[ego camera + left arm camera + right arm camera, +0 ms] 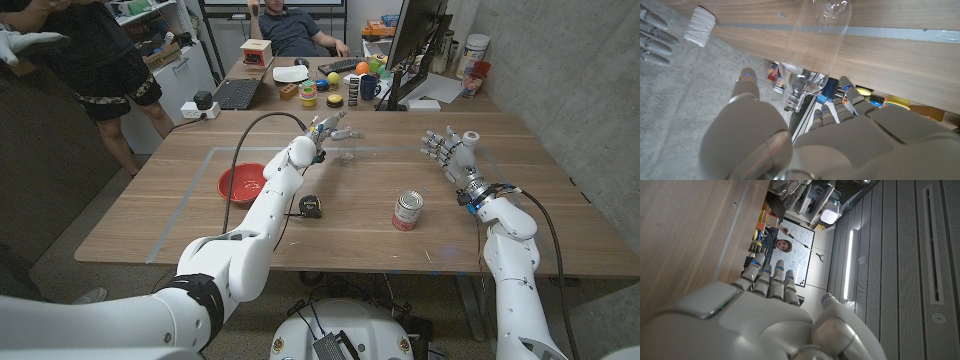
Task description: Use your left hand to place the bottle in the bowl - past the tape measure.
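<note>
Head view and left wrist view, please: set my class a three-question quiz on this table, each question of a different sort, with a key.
1. True or false: the left hand already grips the clear bottle.
2. Which lies nearest the red bowl? A the tin can; B the tape measure; C the right hand.
3. Fill in: the bottle's mouth points toward the left ____.

Key
1. False: its fingers are spread on either side of the bottle's neck, not closed.
2. B
3. hand
</note>
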